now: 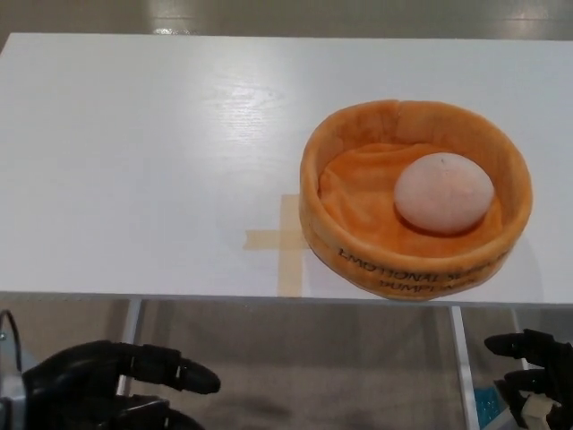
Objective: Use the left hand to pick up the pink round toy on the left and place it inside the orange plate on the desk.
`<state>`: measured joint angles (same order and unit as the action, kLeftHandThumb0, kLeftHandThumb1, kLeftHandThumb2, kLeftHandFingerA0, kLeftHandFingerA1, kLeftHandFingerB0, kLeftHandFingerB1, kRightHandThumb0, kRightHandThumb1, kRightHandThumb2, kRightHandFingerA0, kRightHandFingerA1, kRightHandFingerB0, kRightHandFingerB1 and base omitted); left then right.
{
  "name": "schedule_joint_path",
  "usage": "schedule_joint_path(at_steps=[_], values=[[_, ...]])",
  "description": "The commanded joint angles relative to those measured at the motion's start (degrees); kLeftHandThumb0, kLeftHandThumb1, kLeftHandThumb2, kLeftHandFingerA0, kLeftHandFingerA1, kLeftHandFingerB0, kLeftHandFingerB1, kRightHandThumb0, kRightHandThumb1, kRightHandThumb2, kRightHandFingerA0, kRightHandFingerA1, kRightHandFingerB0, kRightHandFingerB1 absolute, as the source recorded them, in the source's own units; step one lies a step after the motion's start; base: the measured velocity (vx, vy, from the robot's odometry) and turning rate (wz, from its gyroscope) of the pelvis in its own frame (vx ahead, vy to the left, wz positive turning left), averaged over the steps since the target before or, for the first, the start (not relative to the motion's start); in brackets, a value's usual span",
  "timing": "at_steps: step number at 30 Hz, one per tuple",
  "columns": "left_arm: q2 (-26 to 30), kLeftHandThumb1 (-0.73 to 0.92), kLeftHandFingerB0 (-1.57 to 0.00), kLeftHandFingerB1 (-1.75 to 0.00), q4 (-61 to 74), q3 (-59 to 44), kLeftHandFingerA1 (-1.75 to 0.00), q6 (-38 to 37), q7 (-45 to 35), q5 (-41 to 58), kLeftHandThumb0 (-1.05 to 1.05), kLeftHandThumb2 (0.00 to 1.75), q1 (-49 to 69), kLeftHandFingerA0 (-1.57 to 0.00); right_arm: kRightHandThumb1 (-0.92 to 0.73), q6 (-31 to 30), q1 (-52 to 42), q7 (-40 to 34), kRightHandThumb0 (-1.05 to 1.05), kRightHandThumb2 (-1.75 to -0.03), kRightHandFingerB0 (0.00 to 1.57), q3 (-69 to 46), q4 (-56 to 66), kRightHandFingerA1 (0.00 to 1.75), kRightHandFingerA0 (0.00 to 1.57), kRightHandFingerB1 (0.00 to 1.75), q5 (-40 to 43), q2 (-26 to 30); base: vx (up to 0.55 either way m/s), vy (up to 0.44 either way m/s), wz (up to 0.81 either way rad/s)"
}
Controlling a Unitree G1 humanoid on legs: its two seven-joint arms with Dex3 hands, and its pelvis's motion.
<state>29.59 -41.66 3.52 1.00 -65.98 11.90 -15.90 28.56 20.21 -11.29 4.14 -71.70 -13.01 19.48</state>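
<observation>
Your empty, spread-fingered left hand [107,392] is hanging below the worktop [143,152], well apart from the pink round toy [444,193] lying in the orange plate [358,246].

white desk [161,152], orange plate [358,260], tape cross [282,240]

Pink round toy [444,193] sits inside soft orange plate [358,255], right side, on desk.

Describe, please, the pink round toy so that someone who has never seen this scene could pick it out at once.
Start at the white desk and go to its right front part, where a soft orange plate with a raised rim sits beside a tan tape cross. The pink round toy lies inside it, toward the right. It is the only pale, smooth, egg-like thing there.
</observation>
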Motion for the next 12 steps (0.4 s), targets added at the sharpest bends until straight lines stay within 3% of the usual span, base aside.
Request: schedule_joint_path(at_steps=[1,6,12], values=[[-5.63,0.73,-0.55,-0.39,-8.21,4.62,-0.46,-14.36,32.56,-16.57,-0.13,0.61,-1.61,-0.59,-0.64,0.11,-1.62,-0.19,-0.15,-0.58,0.68,-0.02,-0.25,0.52,0.59,0.49,-0.48,0.25,0.00,0.000,0.00],[-8.70,0.71,-0.53,-0.37,-14.95,7.60,-0.45,-14.38,45.98,-21.12,-0.14,0.61,-4.59,-0.58,-0.64,0.37,-2.37,-0.01,-0.14,-0.58,0.68,0.02,-0.30,0.52,0.59,0.49,-0.42,-0.01,0.00,0.000,0.00],[-11.09,0.68,-0.57,-0.38,-22.02,9.43,-0.46,-12.61,54.68,-22.36,-0.18,0.60,-7.31,-0.65,-0.63,0.58,-3.41,-0.15,-0.12,-0.58,0.69,-0.08,-0.31,0.52,0.59,0.50,-0.23,-0.38,0.00,0.000,0.00]])
